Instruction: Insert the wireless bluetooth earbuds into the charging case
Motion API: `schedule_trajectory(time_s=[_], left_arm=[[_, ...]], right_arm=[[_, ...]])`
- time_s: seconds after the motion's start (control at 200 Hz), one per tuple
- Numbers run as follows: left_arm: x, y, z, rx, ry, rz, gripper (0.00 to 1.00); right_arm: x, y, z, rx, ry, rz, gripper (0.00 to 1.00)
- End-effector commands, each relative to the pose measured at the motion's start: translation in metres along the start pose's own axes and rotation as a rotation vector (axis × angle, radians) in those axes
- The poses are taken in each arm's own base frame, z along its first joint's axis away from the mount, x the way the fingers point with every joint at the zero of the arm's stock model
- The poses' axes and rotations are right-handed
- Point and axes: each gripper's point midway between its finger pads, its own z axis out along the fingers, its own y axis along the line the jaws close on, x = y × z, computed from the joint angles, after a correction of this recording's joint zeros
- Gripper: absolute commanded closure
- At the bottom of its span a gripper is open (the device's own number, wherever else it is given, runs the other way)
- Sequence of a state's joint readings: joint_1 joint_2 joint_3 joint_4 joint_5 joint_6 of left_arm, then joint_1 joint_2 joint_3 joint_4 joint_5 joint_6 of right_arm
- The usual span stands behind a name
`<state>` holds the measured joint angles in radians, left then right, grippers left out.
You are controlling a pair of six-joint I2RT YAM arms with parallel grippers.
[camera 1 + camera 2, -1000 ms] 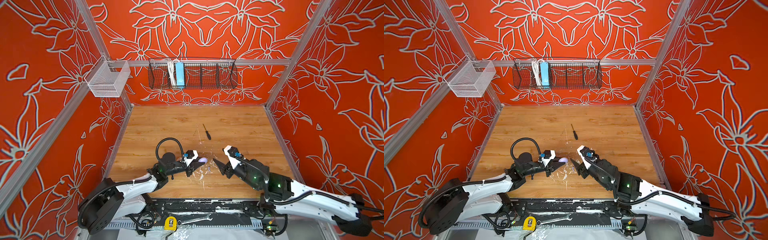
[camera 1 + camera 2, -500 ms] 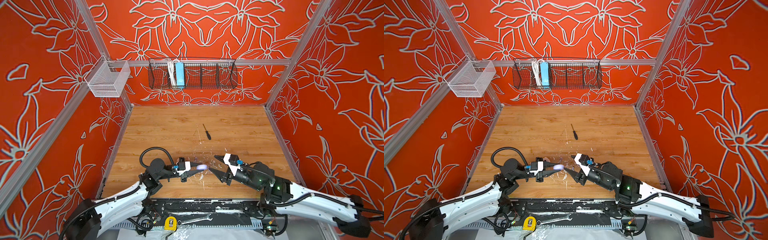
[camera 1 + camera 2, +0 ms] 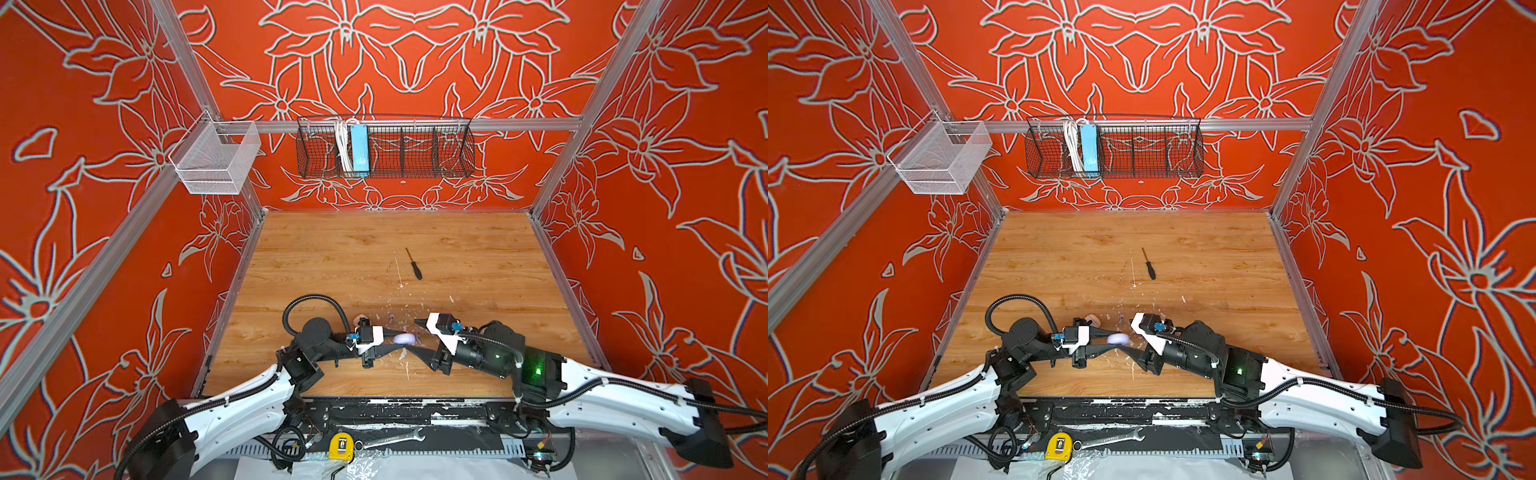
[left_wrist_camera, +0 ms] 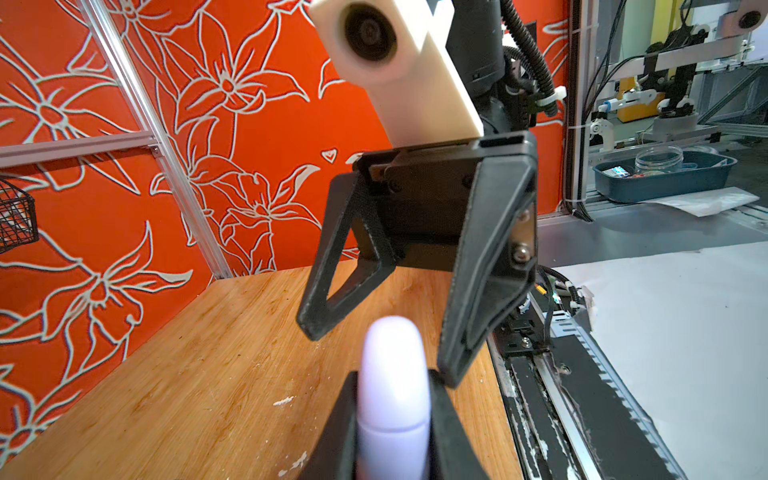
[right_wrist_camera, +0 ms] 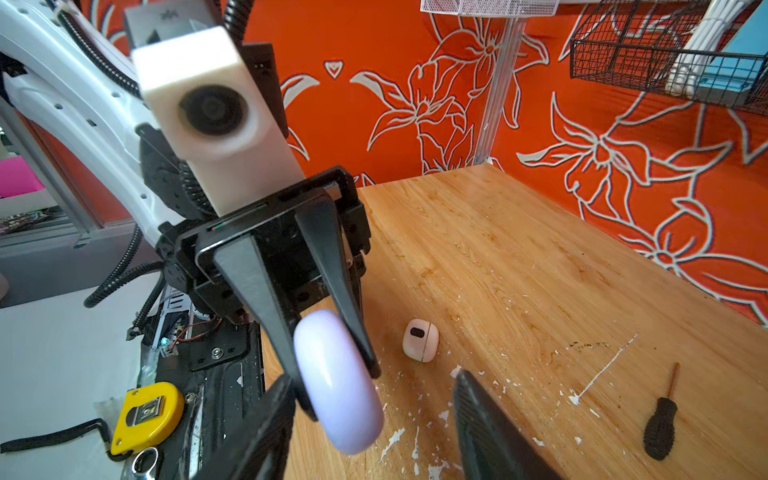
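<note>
Though glossy, oval lavender case (image 3: 404,338)

No readable text anywhere — the wrench (image 3: 1108,439) shows faint stamping (too small to read).

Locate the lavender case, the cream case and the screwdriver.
lavender case (image 5: 338,382): right wrist view, rounded side.
cream case (image 5: 420,340): right wrist view, middle of shell.
screwdriver (image 3: 417,271): a top view, handle.
</note>
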<state>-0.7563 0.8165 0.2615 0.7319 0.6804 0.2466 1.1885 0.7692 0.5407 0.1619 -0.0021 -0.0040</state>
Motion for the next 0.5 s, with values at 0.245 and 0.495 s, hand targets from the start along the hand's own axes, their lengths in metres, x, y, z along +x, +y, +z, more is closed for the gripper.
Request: schedule_trajectory(time_s=[0.245,0.495], left_arm=[[-0.016,-0.01,0.002,0.056,-0.03,0.057,1.0],[-0.018,-0.014,0.003,0.074,-0.036,0.056,1.0]], right_arm=[[-0.021,-0.02,-0.007,0.11,-0.055,0.005,0.37],[-0.021,-0.027,-0.009,0.154,-0.055,0.013,0.36]])
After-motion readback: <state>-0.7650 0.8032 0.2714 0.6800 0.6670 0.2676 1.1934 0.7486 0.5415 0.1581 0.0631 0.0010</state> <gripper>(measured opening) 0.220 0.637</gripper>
